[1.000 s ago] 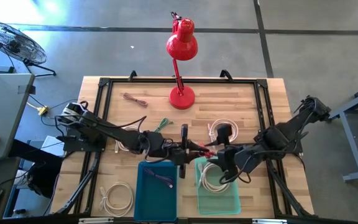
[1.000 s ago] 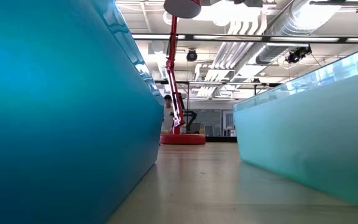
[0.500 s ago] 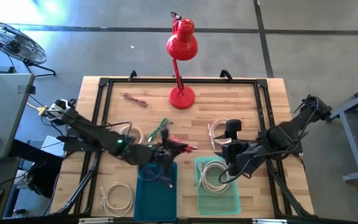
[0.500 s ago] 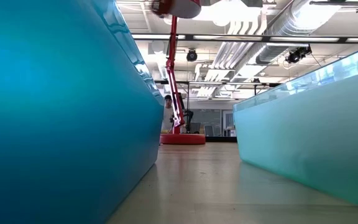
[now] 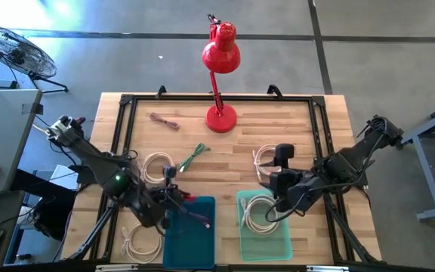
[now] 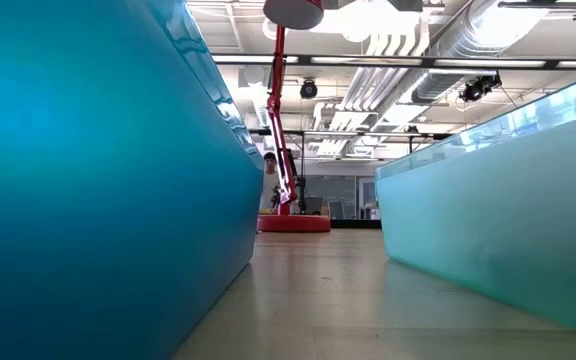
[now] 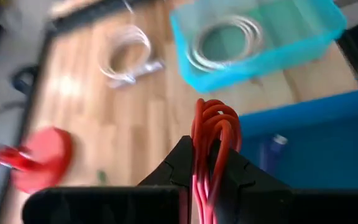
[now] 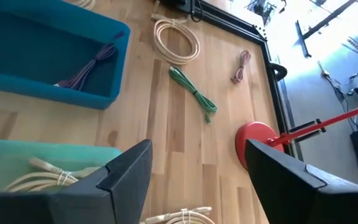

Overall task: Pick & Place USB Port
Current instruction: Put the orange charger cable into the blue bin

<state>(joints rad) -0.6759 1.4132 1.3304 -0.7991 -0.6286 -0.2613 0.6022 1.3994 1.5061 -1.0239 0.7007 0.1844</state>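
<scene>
Left gripper (image 7: 207, 163), red cable (image 7: 211, 134), now over blue bin (image 5: 190, 230)

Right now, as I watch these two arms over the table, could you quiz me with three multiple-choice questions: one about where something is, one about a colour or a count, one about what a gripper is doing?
1. Where does the purple cable lie?
A. In the dark blue bin
B. In the pale green bin
C. Under the lamp

2. What colour is the cable in the left gripper?
A. Green
B. White
C. Red

3. How does the right gripper stand?
A. Shut on a cable
B. Open and empty
C. Out of view

Answers:
1. A: the purple cable rests inside the dark blue bin, while the pale green bin holds a white coil.
2. C: the left gripper pinches a looped red cable.
3. B: the right gripper shows its fingers spread with nothing between them.
</scene>
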